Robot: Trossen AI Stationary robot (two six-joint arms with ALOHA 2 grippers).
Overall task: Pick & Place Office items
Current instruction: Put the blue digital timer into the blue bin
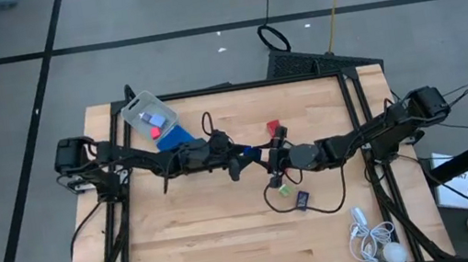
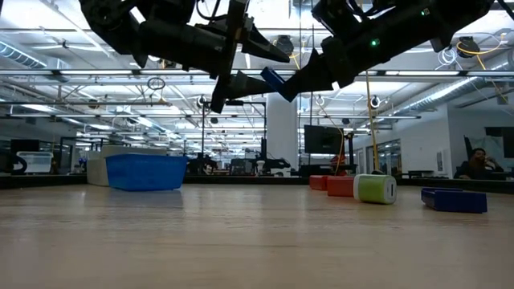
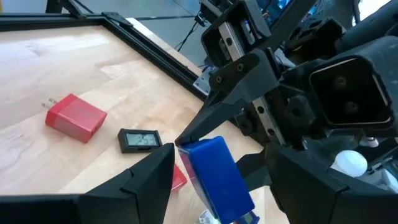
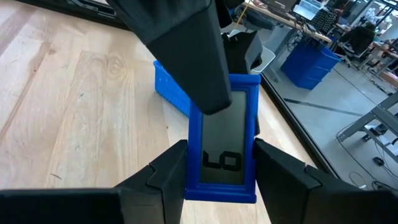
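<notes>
gripping blue item (image 4: pixel 222 146) in right hand (image 4: pixel 217 180), left hand (image 3: pixel 217 171) touching

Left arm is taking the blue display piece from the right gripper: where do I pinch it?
Probably the blue display piece's free end, coming head-on opposite the right gripper, which clamps the side edges at its other end. The left gripper, open, straddles it.

blue tray (image 1: pixel 176 138), clear box (image 1: pixel 148 114), corded gadget (image 1: pixel 373 242)

box (image 1: pixel 149 116) behind tray (image 1: pixel 176 139)
</notes>
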